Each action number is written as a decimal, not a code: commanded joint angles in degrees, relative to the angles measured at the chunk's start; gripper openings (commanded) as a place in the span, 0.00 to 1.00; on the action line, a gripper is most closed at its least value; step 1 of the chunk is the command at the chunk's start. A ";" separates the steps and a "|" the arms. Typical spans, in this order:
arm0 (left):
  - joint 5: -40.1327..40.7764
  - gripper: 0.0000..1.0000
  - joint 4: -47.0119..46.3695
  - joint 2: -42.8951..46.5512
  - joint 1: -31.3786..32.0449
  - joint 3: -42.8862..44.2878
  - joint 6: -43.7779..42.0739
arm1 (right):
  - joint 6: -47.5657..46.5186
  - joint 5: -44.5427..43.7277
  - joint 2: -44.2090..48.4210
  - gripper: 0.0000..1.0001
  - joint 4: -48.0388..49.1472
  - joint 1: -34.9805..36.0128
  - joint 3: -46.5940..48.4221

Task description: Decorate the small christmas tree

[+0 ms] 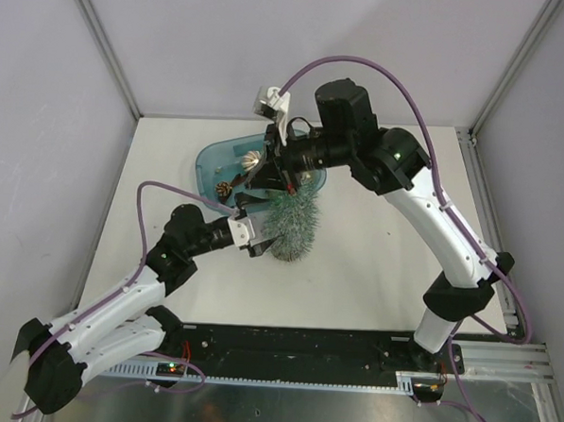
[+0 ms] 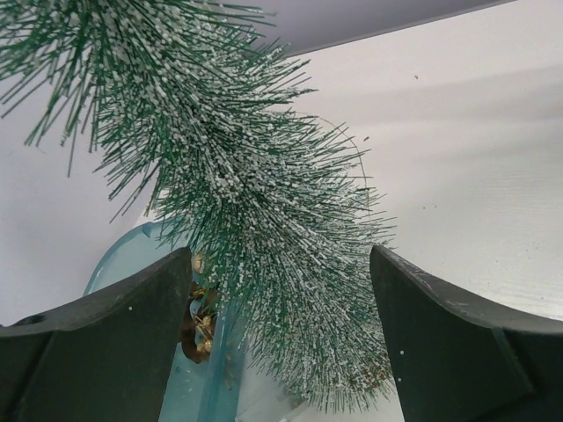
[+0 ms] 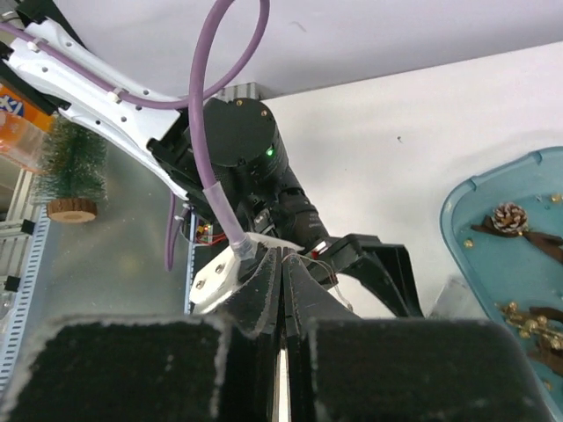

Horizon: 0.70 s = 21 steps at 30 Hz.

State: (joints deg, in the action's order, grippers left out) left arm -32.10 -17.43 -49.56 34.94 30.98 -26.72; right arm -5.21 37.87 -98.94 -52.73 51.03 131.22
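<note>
On the left side of the white table [image 1: 373, 273], my left arm reaches in from the near corner, and the left gripper [image 2: 280, 253] stands with its fingers [image 2: 106, 352] spread wide. From the left wrist camera I see one finger on each side of the small christmas tree [image 1: 295, 229], with a clear gap at the left finger, so nothing is clamped. The tree sits near the middle of the table, standing upright. Its narrow tip points up and its broad end down, and I cannot tell whether it rests fully on the table. Just behind it, touching or nearly touching the tree, is the translucent blue tub [image 1: 214, 160], which holds a pine cone [image 1: 252, 157] and some brown and gold trimmings [image 1: 225, 187]. Over the tub and the tree hangs the right arm, which bends in from the right edge. The right gripper [image 3: 281, 281] has its fingers pressed together, and I cannot make out anything held between them.
</note>
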 commanded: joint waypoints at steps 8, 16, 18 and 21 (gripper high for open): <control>-2.91 0.86 -3.20 1.59 2.52 -1.67 -4.09 | 1.21 19.79 -7.31 0.00 7.00 -8.18 4.61; -3.76 0.72 -3.15 1.77 2.99 -2.37 -7.21 | 1.26 22.00 -6.51 0.01 8.07 -11.87 2.33; -3.70 0.64 -3.18 1.69 3.02 -2.43 -7.65 | 2.73 23.22 -5.34 0.02 10.69 -13.20 0.01; -3.37 0.52 -3.33 1.51 3.12 -2.36 -8.17 | 6.96 26.16 -3.78 0.03 17.11 -15.21 -4.54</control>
State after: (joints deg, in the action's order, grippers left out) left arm -34.85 -18.90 -48.66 37.45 28.86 -32.93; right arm -3.20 59.22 -106.21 -44.34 38.35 130.39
